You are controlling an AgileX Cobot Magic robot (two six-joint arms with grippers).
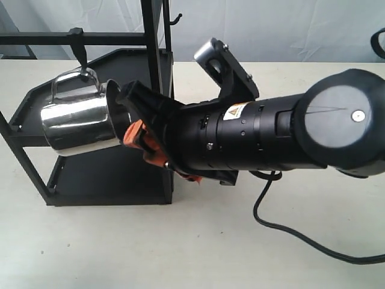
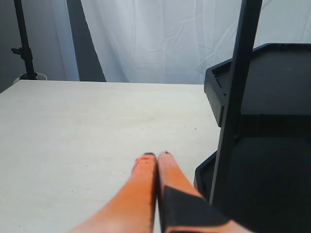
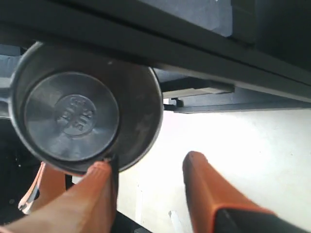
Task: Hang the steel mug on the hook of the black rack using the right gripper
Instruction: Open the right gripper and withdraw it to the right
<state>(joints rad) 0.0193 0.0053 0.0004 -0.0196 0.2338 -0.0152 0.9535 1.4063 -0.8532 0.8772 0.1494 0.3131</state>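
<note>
The steel mug (image 1: 78,120) hangs tilted under the black rack's (image 1: 108,174) horizontal bar, its wire handle looped over the hook (image 1: 78,51) with the block-shaped clamp head. Its mouth faces my right gripper (image 1: 124,117). In the right wrist view I look into the mug (image 3: 73,116) at its stamped base. My right gripper (image 3: 148,162) is open, with one finger (image 3: 95,184) against the mug's rim and the other well apart from it. My left gripper (image 2: 157,156) is shut with nothing between its fingers, well above the table beside a rack post (image 2: 233,107).
A thin curved hook with a knobbed tip (image 1: 174,20) sticks out near the top of the rack's post. The right arm's black cable (image 1: 271,223) loops across the pale table. White curtains hang behind.
</note>
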